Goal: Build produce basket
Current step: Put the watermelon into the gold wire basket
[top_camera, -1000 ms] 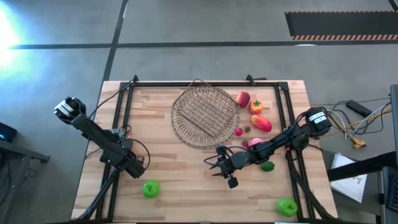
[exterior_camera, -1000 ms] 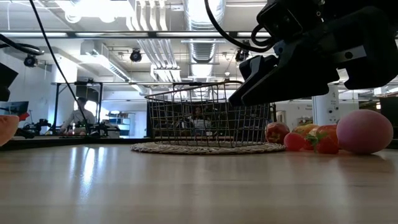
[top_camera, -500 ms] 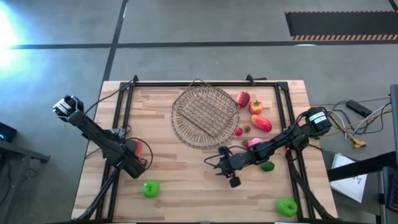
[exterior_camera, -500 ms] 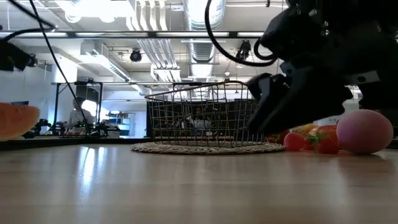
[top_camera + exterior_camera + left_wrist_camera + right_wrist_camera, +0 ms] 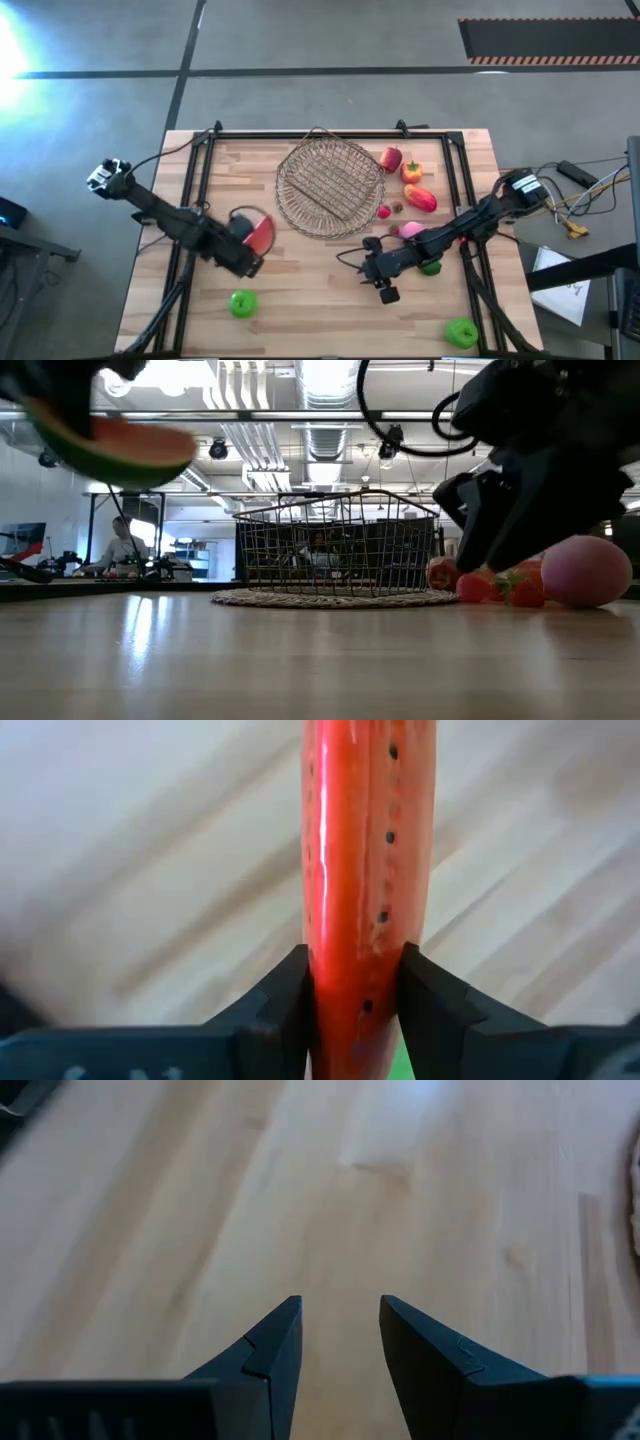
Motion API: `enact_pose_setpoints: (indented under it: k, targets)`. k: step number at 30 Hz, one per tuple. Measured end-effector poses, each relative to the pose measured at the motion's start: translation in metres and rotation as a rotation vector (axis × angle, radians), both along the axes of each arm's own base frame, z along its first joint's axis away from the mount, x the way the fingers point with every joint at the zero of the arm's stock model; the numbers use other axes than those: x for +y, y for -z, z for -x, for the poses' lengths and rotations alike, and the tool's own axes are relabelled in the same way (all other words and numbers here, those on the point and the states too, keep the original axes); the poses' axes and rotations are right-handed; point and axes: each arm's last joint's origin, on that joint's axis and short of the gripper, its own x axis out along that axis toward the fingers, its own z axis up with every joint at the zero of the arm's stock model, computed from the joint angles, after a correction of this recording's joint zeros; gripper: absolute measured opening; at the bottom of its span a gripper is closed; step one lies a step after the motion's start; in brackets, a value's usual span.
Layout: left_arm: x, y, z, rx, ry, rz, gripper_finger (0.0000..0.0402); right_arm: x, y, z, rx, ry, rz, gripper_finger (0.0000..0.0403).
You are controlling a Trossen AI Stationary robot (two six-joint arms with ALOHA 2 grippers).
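Note:
My left gripper point(image 5: 247, 243) is shut on a watermelon slice point(image 5: 260, 232) with red flesh and a green rind, held above the table left of the basket; it shows high in the low view point(image 5: 120, 448). The wire basket point(image 5: 330, 185) stands on a round woven tray point(image 5: 335, 598). My right gripper point(image 5: 372, 264) is open and empty, low over the table near the basket's near right side. A pink piece point(image 5: 410, 230) and a dark green piece point(image 5: 431, 267) lie beside that arm. A red apple point(image 5: 391, 158), an orange piece point(image 5: 412, 171) and a salmon-red piece point(image 5: 421, 198) lie right of the basket. My left gripper pinches the slice between its two fingers, one fingertip point(image 5: 288, 992) on each side of the seeded red flesh point(image 5: 360, 920). The fingers come from the table's left. The slice sticks out ahead of the fingers, lifted clear of the table.
Two green apples lie near the front edge, one at the left point(image 5: 242, 303) and one at the right point(image 5: 461, 331). A small red piece point(image 5: 384, 211) lies by the tray. A dark frame point(image 5: 200, 160) runs along the table's sides and back. Bare wood lies between the two grippers.
My left gripper has gone toward the table's right, toward the basket, and has risen, carrying the watermelon slice up clear of the table. My right gripper has drawn back toward the table's right edge and come lower.

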Motion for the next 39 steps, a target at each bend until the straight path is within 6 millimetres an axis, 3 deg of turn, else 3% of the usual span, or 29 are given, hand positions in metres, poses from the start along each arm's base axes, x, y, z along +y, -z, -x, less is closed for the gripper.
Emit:
enact_pose_setpoints:
  k: [6, 14, 17, 21, 28, 39]
  targets:
    - [0.047, -0.031, -0.054, -0.045, 0.163, -0.168, 0.0099, 0.009, -0.012, 0.017, -0.041, 0.017, -0.021, 0.0127]
    - [0.156, -0.056, -0.128, -0.143, 0.319, -0.259, 0.0099, 0.014, -0.016, 0.036, -0.122, 0.194, 0.026, 0.0127]
    - [0.197, -0.052, -0.143, -0.097, 0.288, -0.263, 0.0099, 0.015, -0.017, 0.036, -0.143, 0.219, 0.041, 0.0127]
    - [0.239, -0.028, -0.154, 0.034, 0.242, -0.219, 0.0099, 0.017, -0.014, 0.034, -0.151, 0.215, 0.04, 0.0127]
    - [0.261, 0.016, -0.163, 0.186, 0.209, -0.134, 0.0112, 0.019, -0.005, 0.032, -0.13, 0.21, 0.058, 0.0127]
    - [0.274, 0.046, -0.171, 0.264, 0.13, -0.129, 0.0121, 0.019, -0.001, 0.032, -0.122, 0.204, 0.072, 0.0127]
